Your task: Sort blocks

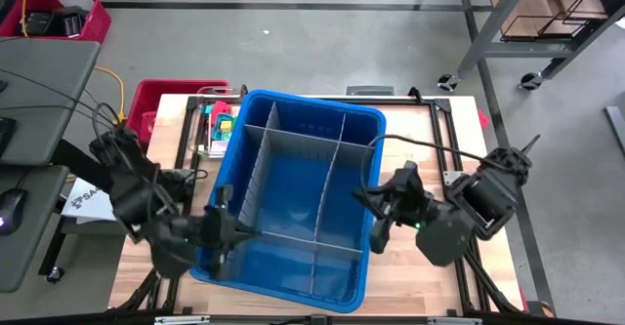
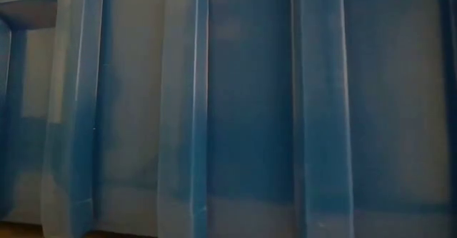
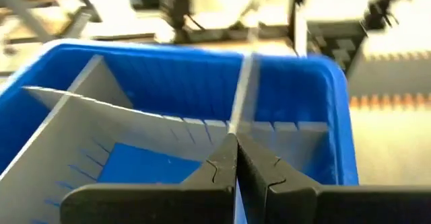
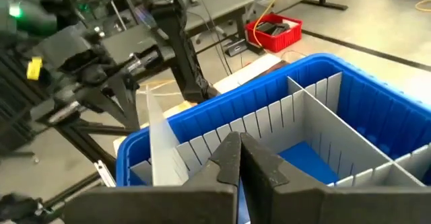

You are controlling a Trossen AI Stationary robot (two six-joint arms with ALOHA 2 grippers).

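Note:
A big blue bin (image 1: pixel 293 179) sits mid-table, split into compartments by thin grey divider panels (image 1: pixel 327 183). Its wall (image 2: pixel 250 109) fills the low view. A small cluster of coloured blocks (image 1: pixel 223 122) lies on the table beside the bin's far left corner. My left gripper (image 1: pixel 232 229) is shut and empty, raised over the bin's near left wall, pointing across the bin (image 3: pixel 168 83). My right gripper (image 1: pixel 374 218) is also shut and empty, raised over the bin's right wall, pointing toward the bin's left side (image 4: pixel 283 103).
A red basket (image 1: pixel 156 101) stands off the table's far left corner, and another red crate (image 1: pixel 54 18) sits on the floor beyond. A desk with a mouse (image 1: pixel 10 208) is at the left. One grey panel (image 4: pixel 160 143) stands tilted by the bin's left wall.

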